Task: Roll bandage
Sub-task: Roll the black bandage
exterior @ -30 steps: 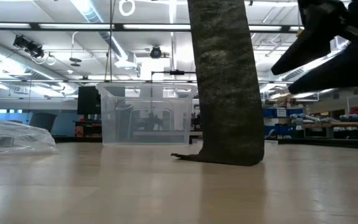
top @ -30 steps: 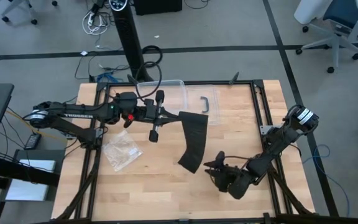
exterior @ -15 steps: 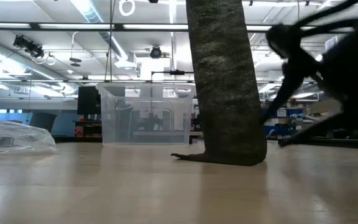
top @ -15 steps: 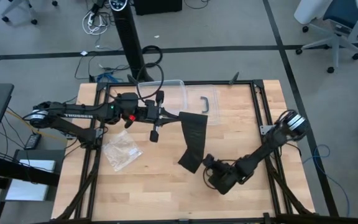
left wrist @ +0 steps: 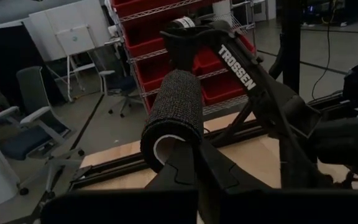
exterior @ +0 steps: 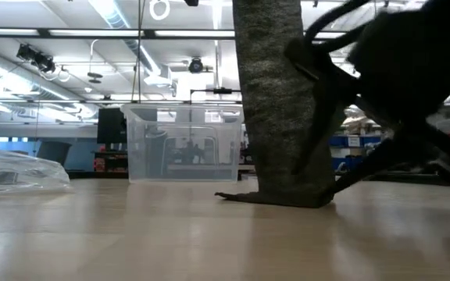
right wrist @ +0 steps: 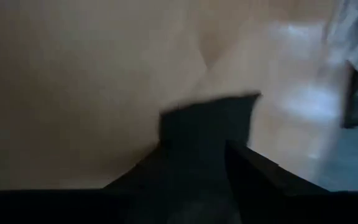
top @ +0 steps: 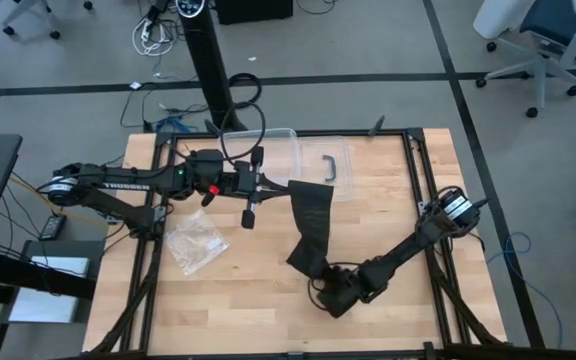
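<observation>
Now the left end effector [top: 271, 184], squeezed shut on the bandage [top: 311, 225] top near frame centre, should hold steady while the half-open right end effector [top: 320, 283] gently catches the bottom end.

Blurry: bandage [right wrist: 207, 121] end on wood table [right wrist: 73, 81], just ahead of right pincer [right wrist: 194, 162].

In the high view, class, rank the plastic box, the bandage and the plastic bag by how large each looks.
1. Plastic box, largest.
2. Bandage, a long hanging strip.
3. Plastic bag, smallest, though close to the bandage in area, so that pair is unsure.
</observation>
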{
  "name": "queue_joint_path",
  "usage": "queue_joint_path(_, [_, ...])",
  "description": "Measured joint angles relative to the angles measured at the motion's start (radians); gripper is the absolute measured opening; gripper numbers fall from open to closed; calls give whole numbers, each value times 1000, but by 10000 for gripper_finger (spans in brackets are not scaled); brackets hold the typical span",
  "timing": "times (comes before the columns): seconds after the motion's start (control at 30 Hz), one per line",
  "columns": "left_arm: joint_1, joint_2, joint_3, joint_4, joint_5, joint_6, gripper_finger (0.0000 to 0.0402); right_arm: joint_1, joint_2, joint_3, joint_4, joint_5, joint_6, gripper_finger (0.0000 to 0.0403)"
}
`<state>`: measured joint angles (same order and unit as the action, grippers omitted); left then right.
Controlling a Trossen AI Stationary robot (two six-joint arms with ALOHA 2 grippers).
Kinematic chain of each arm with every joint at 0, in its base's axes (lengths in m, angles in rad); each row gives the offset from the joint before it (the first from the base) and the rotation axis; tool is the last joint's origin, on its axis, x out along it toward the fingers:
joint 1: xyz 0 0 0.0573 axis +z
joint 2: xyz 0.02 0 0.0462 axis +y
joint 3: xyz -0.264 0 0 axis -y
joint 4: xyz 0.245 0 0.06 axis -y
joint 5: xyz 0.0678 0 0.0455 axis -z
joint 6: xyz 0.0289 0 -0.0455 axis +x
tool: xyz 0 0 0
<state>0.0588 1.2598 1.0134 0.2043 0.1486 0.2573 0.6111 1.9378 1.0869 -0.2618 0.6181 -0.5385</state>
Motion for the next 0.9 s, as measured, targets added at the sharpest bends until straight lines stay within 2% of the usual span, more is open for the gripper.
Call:
queue_joint_path(0.13, [0, 0, 0, -2, 0, 0, 0, -19, 4, 11, 32, -102, 94, 135])
queue_joint_path(0.43, [0, 0, 0, -7, 0, -1, 0, -51, 6, 13, 30, -147, 189, 125])
queue_joint_path(0.57, [0, 0, 0, -8, 0, -2, 0, -63, 6, 13, 26, -167, 222, 89])
queue_joint_path(0.7, [0, 0, 0, -8, 0, -3, 0, -69, 6, 13, 22, -198, 242, 18])
queue_joint_path(0.9, [0, 0, 0, -18, -2, -3, 0, -60, 3, 11, 27, -186, 248, 2])
